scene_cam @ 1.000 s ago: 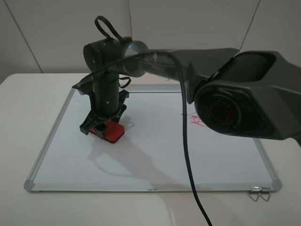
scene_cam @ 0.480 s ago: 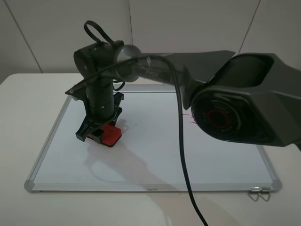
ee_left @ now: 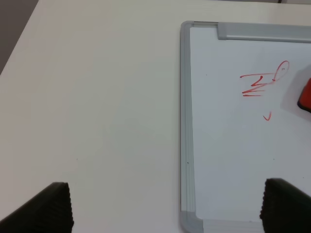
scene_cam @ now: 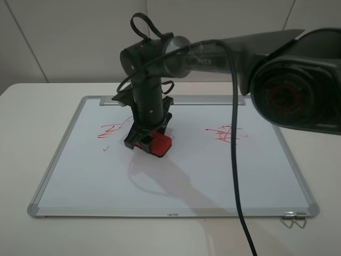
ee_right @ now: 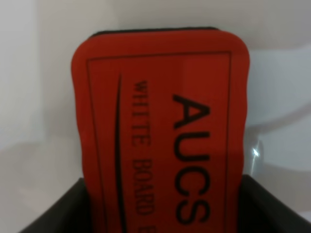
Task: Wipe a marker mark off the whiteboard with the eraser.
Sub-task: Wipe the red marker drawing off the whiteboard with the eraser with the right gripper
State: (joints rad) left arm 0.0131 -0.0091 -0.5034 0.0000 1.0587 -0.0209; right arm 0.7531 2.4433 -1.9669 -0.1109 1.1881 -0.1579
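Note:
The whiteboard [scene_cam: 186, 178] lies flat on the table. The marker mark [scene_cam: 111, 130], red horizontal strokes with a slanting tail, sits on its left part and shows in the left wrist view as well [ee_left: 257, 85]. My right gripper [scene_cam: 146, 140] reaches across from the right and is shut on the red eraser [scene_cam: 158, 143], which rests on the board just right of the mark. The right wrist view shows the eraser [ee_right: 160, 131] close up with its dark lettering. My left gripper [ee_left: 165, 208] hovers open beside the board's left frame, and the eraser [ee_left: 305, 99] peeks in at that view's edge.
A smaller compact red scribble [scene_cam: 226, 133] lies on the board's right part. The right arm's black cable [scene_cam: 234, 170] hangs across the board, and its bulky housing [scene_cam: 298, 90] fills the upper right. A metal clip [scene_cam: 293, 219] sits by the board's near right corner. White table [scene_cam: 32, 106] surrounds the board.
The right arm has swung to the right with the eraser, from the board's left part toward its middle. The left scribble, hidden under the gripper before, now shows, and so does the whole right scribble.

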